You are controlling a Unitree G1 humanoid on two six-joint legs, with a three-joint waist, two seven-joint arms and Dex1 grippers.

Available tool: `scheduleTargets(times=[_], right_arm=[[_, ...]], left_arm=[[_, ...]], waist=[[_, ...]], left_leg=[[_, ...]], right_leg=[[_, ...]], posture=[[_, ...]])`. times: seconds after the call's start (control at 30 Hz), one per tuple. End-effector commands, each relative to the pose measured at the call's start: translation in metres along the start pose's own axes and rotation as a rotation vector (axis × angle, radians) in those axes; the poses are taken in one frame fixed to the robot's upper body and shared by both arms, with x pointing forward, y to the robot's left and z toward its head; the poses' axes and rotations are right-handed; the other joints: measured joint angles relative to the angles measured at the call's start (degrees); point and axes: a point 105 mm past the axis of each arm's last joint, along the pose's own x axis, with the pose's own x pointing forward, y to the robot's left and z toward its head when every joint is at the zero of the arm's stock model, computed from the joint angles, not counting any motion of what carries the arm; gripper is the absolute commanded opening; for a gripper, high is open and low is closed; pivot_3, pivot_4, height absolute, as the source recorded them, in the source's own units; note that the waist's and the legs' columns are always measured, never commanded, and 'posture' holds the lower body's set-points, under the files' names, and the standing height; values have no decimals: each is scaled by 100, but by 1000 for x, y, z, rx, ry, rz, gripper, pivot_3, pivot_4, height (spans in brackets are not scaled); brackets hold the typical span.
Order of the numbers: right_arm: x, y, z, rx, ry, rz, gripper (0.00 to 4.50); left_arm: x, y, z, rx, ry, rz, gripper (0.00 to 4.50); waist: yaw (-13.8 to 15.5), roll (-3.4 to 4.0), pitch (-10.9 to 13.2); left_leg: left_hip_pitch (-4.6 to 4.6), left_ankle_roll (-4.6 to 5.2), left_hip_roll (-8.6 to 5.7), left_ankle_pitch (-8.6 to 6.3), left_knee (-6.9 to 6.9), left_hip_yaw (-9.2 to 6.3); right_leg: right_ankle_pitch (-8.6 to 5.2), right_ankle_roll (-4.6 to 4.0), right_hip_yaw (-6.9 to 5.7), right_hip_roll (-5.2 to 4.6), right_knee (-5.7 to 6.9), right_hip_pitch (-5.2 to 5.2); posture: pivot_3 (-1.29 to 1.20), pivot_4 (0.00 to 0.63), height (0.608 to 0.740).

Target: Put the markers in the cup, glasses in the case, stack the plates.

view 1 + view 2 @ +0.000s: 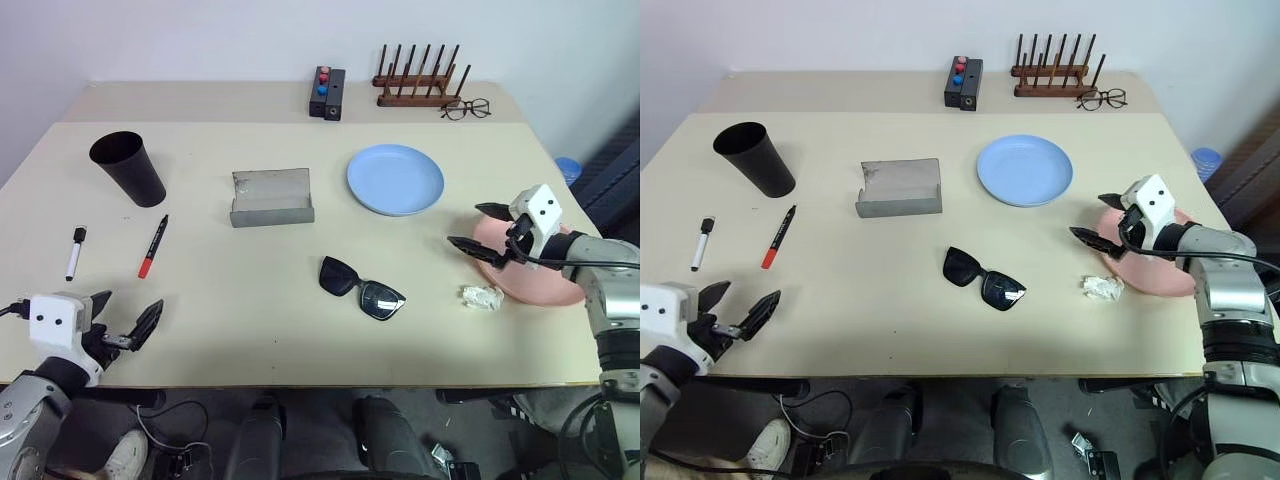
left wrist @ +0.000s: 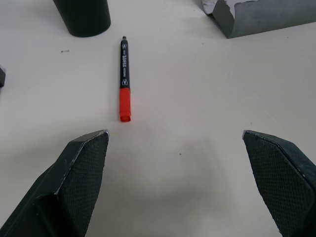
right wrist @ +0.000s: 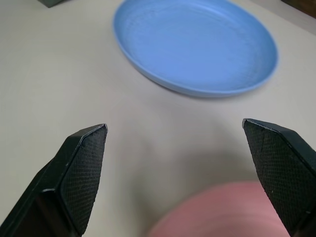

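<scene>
While nothing is sorted yet, I have both grippers spread wide and empty. My right gripper (image 1: 485, 229) hangs over the far-left rim of the pink plate (image 1: 545, 285), facing the blue plate (image 1: 396, 179), which I take as the setup for lifting pink onto blue. That pink plate sits near the table's (image 1: 250, 330) right edge, so I'd draw it inward, not outward. My left gripper (image 1: 125, 320) hovers low at the near left edge, aimed at the red-tipped marker (image 1: 153, 246); the white marker (image 1: 75, 252) lies just beside it, and the cup (image 1: 128, 168) stands upright beyond them with open table between. The glasses (image 1: 362, 288) lie mid-table, well apart from the open case (image 1: 272, 197). A crumpled scrap (image 1: 482, 298) rests beside the pink plate.
</scene>
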Motion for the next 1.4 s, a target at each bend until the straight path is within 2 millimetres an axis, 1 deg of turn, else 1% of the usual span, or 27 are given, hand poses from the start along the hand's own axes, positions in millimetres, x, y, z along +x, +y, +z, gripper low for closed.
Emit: scheduleTargets(times=[0.03, 0.17, 0.3, 0.37, 0.5, 0.57, 0.63, 0.73, 0.8, 0.87, 0.9, 0.97, 1.03, 1.1, 1.17, 1.2, 1.3, 1.37, 1.4], right_arm=[[-1, -4, 13, -33, -40, -18, 4500], [4, 1, 13, -38, -40, -12, 4500], [11, 5, 19, -47, -68, -5, 4500], [18, 12, 22, -51, -94, 10, 4500], [30, 27, 30, -60, -138, 37, 4500], [38, 39, 39, -71, -174, 69, 4500], [47, 56, 47, -79, -199, 106, 4500], [59, 78, 56, -104, -216, 139, 4500], [68, 101, 68, -110, -261, 175, 4500], [72, 119, 76, -93, -298, 203, 4500], [74, 127, 80, -80, -313, 212, 4500], [76, 141, 85, -61, -331, 232, 4500], [78, 158, 89, -47, -347, 265, 4500], [78, 176, 91, -31, -358, 301, 4500], [78, 186, 91, -27, -360, 316, 4500], [77, 188, 92, -24, -362, 316, 4500], [75, 194, 96, -2, -379, 313, 4500], [74, 195, 97, 1, -383, 312, 4500], [74, 197, 97, -15, -380, 315, 4500]], left_arm=[[-2, 4, 12, 28, -39, 14, 4463], [-1, 4, 13, 29, -45, 18, 4463], [2, 8, 16, 26, -58, 38, 4463], [6, 11, 18, 18, -63, 64, 4463], [8, 18, 24, -2, -84, 97, 4463], [13, 20, 30, -15, -92, 103, 4463], [22, 21, 37, -48, -98, 108, 4463], [35, 26, 41, -97, -50, 121, 4463], [56, 24, 42, -69, 36, 118, 4463], [70, 25, 45, -54, 104, 138, 4463], [76, 27, 50, -69, 119, 148, 4463], [87, 29, 60, -108, 130, 161, 4463], [96, 29, 66, -161, 152, 145, 4463], [107, 30, 67, -221, 212, 144, 4463], [115, 35, 56, -194, 357, 183, 4463], [116, 39, 53, -169, 400, 208, 4463], [125, 43, 48, -210, 462, 212, 4463], [127, 47, 42, -237, 506, 222, 4463], [128, 46, 40, -260, 517, 209, 4463]], waist=[[0, 0, 0], [-1, 0, 0], [-1, 0, 0], [0, 0, 0], [-2, 0, -1], [-1, 0, -1], [0, 0, -1], [8, -2, -2], [18, -2, -2], [31, -2, -2], [22, -2, -2], [18, -5, -3], [6, -6, -3], [0, -6, -3], [-7, -6, -3], [-17, -6, -3], [-15, -6, -3], [-8, -7, -4], [-7, -7, -4]], left_leg=[[0, 0, 0, 0, 0, 0], [0, 0, 0, 0, 0, 0], [0, 0, 0, 0, 0, 0], [0, 0, 0, 0, 0, 0], [3, 0, 0, 0, 1, 0], [1, 0, 0, 0, 2, 0], [2, 0, 1, 0, 1, -1], [4, 0, 1, 1, 4, -3], [4, 0, 0, 1, 7, -3], [4, 0, 0, 1, 7, -6], [4, 0, 0, 1, 7, -8], [2, 0, -1, 1, 7, -8], [1, 0, -1, 1, 7, -8], [3, 0, 0, 1, 3, -9], [5, 0, 0, 1, 2, -11], [5, 0, 0, 1, 2, -11], [6, 0, 0, 1, 1, -11], [5, 0, 0, 1, 0, -11], [5, 0, 0, 1, 0, -11]], right_leg=[[0, 0, 0, 0, 0, 0], [0, 0, 0, 0, 0, 0], [0, 0, 0, 0, 1, 0], [0, 0, 0, 0, 1, 0], [1, 1, 0, 2, 7, 2], [1, 1, 0, 1, 6, 1], [1, 2, 0, 2, 7, 1], [2, 3, -1, 4, 16, 2], [3, 4, 0, 3, 15, 4], [3, 6, -1, 5, 18, 2], [4, 9, -1, 6, 20, 2], [12, 24, -1, 6, 17, 3], [13, 27, -1, 6, 18, 2], [13, 30, -2, 7, 20, 1], [13, 31, -4, 9, 23, 1], [13, 33, -4, 9, 25, 0], [13, 34, -3, 8, 26, -3], [13, 34, -3, 9, 30, -6], [13, 35, -3, 9, 30, -6]], posture=[[0, 150, 740], [0, 150, 740], [0, 150, 740], [0, 150, 740], [0, 150, 740], [0, 150, 740], [0, 150, 740], [0, 150, 740], [0, 150, 740], [0, 150, 740], [0, 150, 740], [0, 150, 740], [0, 150, 740], [0, 150, 740], [0, 150, 740], [0, 150, 740], [0, 150, 740], [0, 150, 740], [0, 150, 740]])
